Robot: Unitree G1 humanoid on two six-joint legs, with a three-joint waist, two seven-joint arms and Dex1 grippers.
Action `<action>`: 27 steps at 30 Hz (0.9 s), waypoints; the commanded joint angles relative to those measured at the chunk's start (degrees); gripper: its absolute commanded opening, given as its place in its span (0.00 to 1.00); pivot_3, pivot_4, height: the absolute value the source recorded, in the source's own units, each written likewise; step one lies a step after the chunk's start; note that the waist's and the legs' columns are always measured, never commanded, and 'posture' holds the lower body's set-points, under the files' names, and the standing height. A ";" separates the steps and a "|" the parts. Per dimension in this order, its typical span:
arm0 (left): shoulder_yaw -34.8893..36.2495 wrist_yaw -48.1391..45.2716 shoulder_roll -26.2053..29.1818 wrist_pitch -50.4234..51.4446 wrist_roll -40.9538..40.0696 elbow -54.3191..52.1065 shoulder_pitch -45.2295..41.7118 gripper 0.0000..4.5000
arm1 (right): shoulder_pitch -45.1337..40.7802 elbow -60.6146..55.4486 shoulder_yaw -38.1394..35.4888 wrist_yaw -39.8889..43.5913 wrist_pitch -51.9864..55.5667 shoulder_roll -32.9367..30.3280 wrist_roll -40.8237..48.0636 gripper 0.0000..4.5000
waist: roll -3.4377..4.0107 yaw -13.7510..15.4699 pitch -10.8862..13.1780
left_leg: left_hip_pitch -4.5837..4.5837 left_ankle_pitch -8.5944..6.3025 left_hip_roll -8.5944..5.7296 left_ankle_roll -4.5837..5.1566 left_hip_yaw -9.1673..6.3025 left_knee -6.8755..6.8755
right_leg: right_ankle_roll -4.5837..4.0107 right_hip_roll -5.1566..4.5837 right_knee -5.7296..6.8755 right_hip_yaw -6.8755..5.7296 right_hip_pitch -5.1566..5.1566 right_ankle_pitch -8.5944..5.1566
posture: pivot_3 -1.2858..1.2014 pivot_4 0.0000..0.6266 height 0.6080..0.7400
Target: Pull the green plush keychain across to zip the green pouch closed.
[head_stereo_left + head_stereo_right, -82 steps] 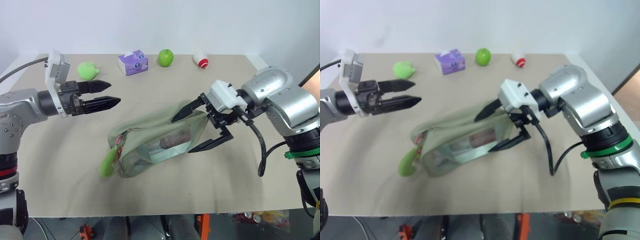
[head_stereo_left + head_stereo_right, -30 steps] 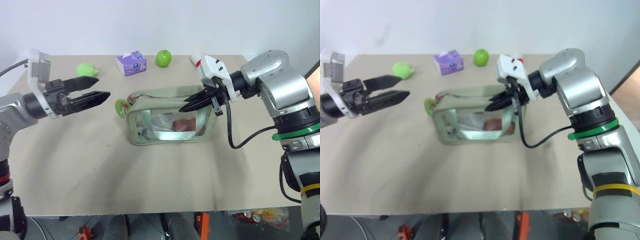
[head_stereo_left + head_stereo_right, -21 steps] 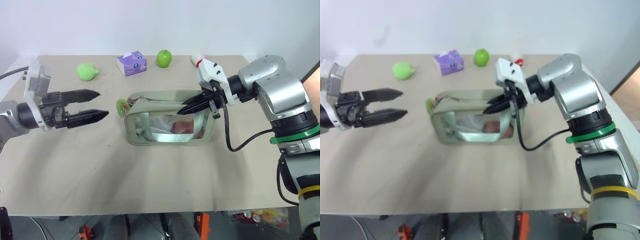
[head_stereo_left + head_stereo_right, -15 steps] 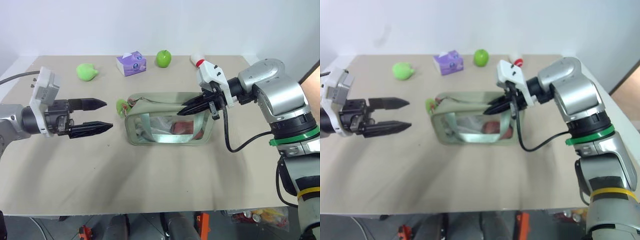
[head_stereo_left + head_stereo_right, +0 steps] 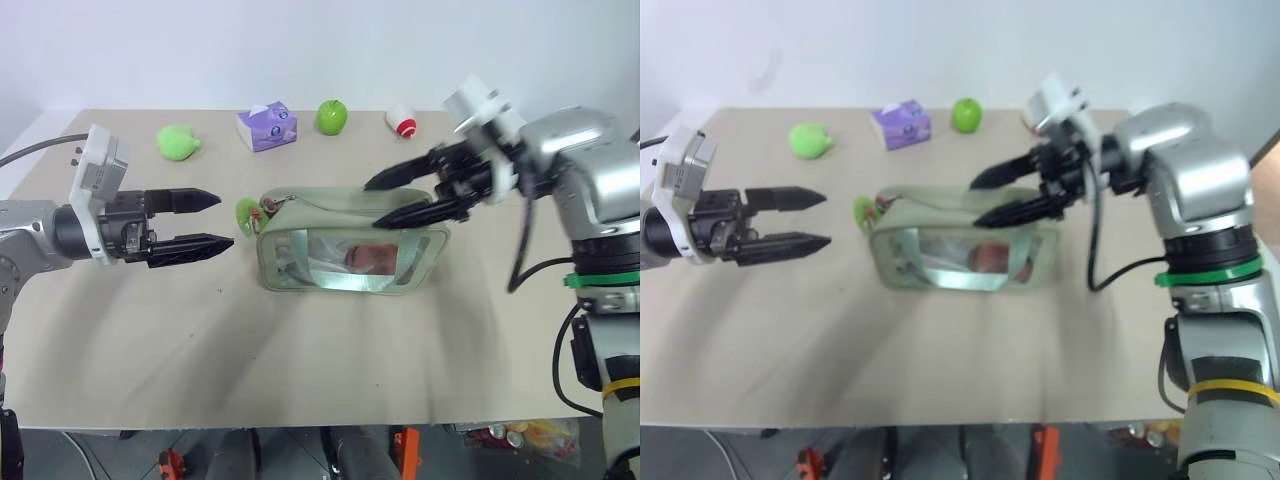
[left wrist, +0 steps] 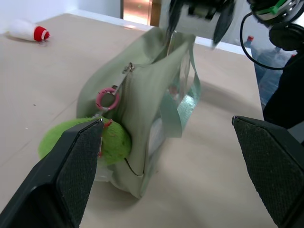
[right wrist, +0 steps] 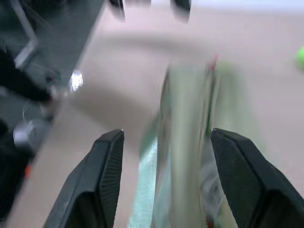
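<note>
Standing upright near the middle of the table point(image 5: 120, 380), the pouch point(image 5: 350, 245) is seen with its clear window side facing the camera and some stuff visible inside. The right gripper point(image 5: 385, 200) is hung just above the pouch's right end, fingers spread apart with nothing held between them, one finger over the top edge and the other a bit lower by the zipper line; whether the pouch is touched can't be told. The keychain point(image 5: 246, 212) is found at the far end of the pouch from that gripper, hanging off the zipper by a pinkish ring point(image 6: 106, 99). The left gripper point(image 5: 210, 220) is held level and pointed at the keychain, fingers wide apart and empty, tips just short of it. Well behind both grippers, along the back edge, a loose green plush point(image 5: 177, 142), a purple tissue box point(image 5: 266, 127), an apple point(image 5: 331, 116) and a small white-and-red bottle point(image 5: 402, 121) are lined up.
</note>
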 commanded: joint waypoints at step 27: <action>2.48 2.73 -2.08 -0.70 2.34 8.61 1.08 1.00 | 16.35 4.90 -7.22 -2.25 -8.95 -9.93 -4.45 0.67 | 0.05 -0.16 0.03 | 0.07 0.00 0.00 0.01 0.08 0.01 | 0.02 0.01 0.00 0.08 0.02 0.03 | 0.52 0.24 1.00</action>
